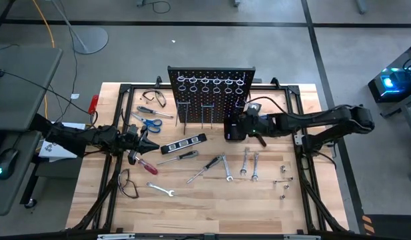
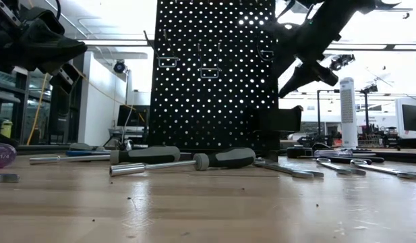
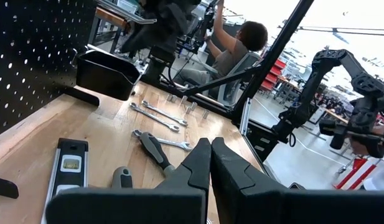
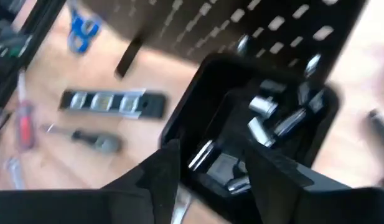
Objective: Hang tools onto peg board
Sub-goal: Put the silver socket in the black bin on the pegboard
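Note:
The black peg board (image 1: pixel 212 93) stands upright at the table's far middle, with silver rings along its top. Tools lie flat on the table in front of it: blue-handled scissors (image 1: pixel 150 123), a red-handled screwdriver (image 1: pixel 144 165), a dark-handled screwdriver (image 1: pixel 178 157) and several silver wrenches (image 1: pixel 248 163). My right gripper (image 4: pixel 213 180) hangs open above a small black box (image 4: pixel 254 106) of silver bits beside the board's right foot, and nothing shows between its fingers. My left gripper (image 3: pixel 210 155) waits shut and empty at the table's left (image 1: pixel 148 145).
A black level (image 1: pixel 184 143) lies near the middle. Clear safety glasses lie at the far left (image 1: pixel 154 98) and near left (image 1: pixel 127 183). Small metal bits (image 1: pixel 284 181) are scattered at the right. A person (image 3: pixel 238 43) sits beyond the table.

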Controlling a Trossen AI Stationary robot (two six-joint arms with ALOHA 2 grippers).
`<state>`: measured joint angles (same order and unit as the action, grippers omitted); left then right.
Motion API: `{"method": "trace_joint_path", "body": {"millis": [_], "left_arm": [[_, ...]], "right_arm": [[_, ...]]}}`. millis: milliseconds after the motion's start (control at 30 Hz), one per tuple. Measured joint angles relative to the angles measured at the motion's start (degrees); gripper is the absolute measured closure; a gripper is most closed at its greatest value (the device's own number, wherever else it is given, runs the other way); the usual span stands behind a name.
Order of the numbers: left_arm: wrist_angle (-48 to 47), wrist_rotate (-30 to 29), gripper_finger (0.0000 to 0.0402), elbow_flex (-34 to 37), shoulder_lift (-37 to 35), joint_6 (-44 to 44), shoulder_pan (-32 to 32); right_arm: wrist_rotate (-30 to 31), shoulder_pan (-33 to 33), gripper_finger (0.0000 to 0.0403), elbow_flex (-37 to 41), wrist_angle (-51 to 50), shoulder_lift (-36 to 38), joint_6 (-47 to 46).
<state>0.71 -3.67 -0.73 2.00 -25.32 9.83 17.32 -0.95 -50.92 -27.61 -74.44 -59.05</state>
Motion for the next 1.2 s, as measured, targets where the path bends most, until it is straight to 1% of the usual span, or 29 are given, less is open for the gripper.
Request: {"method": "trace_joint_path", "body": {"millis": [100,167,200,300,400,500,600,667,733,833,900,967,1100,1200], "left_arm": [[0.00,0.01,0.0401,0.00,-0.01,0.00,0.01],[0.00,-0.01,0.0402,0.00,-0.02,0.00,0.02],[0.00,0.01,0.0402,0.00,0.00,0.00,0.00],[0.00,0.01,0.0401,0.00,0.00,0.00,0.02],[0.00,-0.01,0.0401,0.00,-0.01,0.00,0.01],[0.00,0.01,0.0401,0.00,-0.02,0.00,0.01],[0.00,0.01,0.0402,0.00,0.00,0.00,-0.01],[0.00,0.00,0.0402,0.00,0.00,0.00,0.00],[0.00,0.01,0.0402,0.00,0.00,0.00,0.02],[0.00,0.00,0.0401,0.00,0.00,0.00,0.00],[0.00,0.01,0.0401,0.00,-0.01,0.00,-0.01],[0.00,0.01,0.0402,0.00,0.00,0.00,0.01],[0.00,0.01,0.0401,0.00,0.00,0.00,0.02],[0.00,0.01,0.0401,0.00,-0.01,0.00,0.02]], "right_arm": [[-9.14,1.83,0.0225,0.00,-2.49,0.55,1.81],[-14.16,5.43,0.0224,-0.02,-7.28,0.77,2.49],[-15.69,7.94,0.0224,-0.02,-10.96,0.80,1.85],[-16.41,16.16,0.0224,0.00,-22.83,0.80,-3.67],[-17.29,25.10,0.0223,0.03,-30.52,0.80,-13.31],[-18.45,32.26,0.0223,0.04,-31.98,0.75,-22.96],[-18.43,36.62,0.0223,0.05,-32.55,-0.41,-31.45],[-19.07,37.92,0.0223,0.84,-32.82,-1.70,-35.43],[-21.23,38.07,0.0223,2.73,-31.06,-2.69,-37.93],[-24.82,38.03,0.0222,6.80,-23.57,-4.00,-38.66],[-26.01,38.03,0.0222,9.34,-20.21,-4.50,-39.51],[-25.87,38.05,0.0222,11.31,-19.06,-4.82,-41.57],[-23.37,37.95,0.0222,13.25,-18.35,-4.82,-42.96],[-24.01,37.70,0.0222,14.76,-15.65,-4.82,-42.95]]}}
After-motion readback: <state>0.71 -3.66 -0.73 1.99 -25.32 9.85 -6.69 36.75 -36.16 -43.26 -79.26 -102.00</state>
